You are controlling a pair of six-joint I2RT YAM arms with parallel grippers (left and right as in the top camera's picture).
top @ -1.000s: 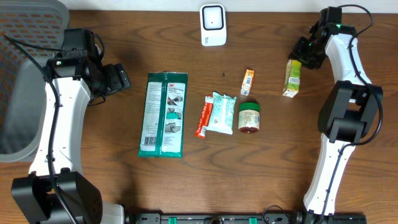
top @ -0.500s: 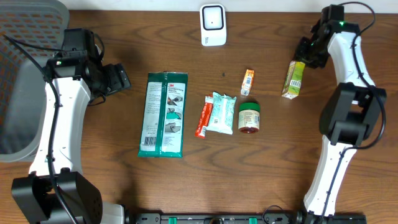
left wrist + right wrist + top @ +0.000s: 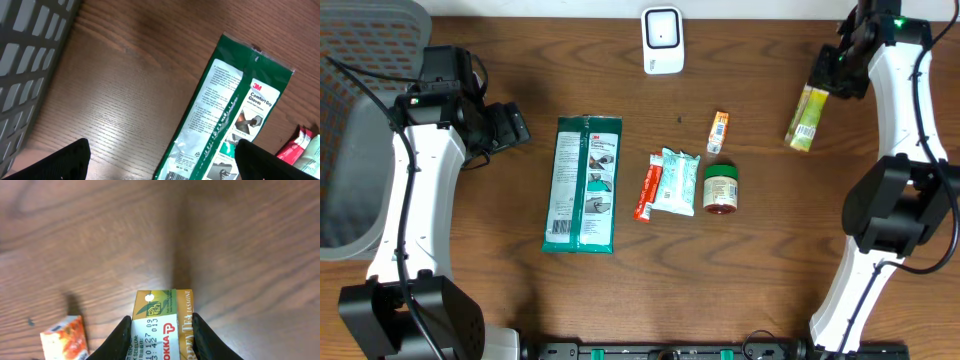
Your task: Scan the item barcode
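Observation:
My right gripper (image 3: 832, 74) is shut on a yellow-green jasmine tea carton (image 3: 806, 118) and holds it tilted above the table's far right. In the right wrist view the carton (image 3: 162, 315) sits squarely between both black fingers, with my gripper (image 3: 162, 336) closed on its sides and the printed date label facing the camera. A white scanner (image 3: 662, 40) stands at the back centre, well to the left of the carton. My left gripper (image 3: 516, 128) hangs open over bare wood left of a green glove pack (image 3: 584, 184), holding nothing (image 3: 162, 165).
In mid-table lie a red sachet (image 3: 646, 189), a teal packet (image 3: 677, 181), a green-lidded jar (image 3: 721, 189) and a small orange box (image 3: 719, 131). A grey mesh basket (image 3: 360, 120) stands at the left edge. The glove pack (image 3: 235, 120) lies under the left wrist camera.
The right gripper has tightened on the tea carton and carried it up, right and toward the back edge. The left arm has not moved.

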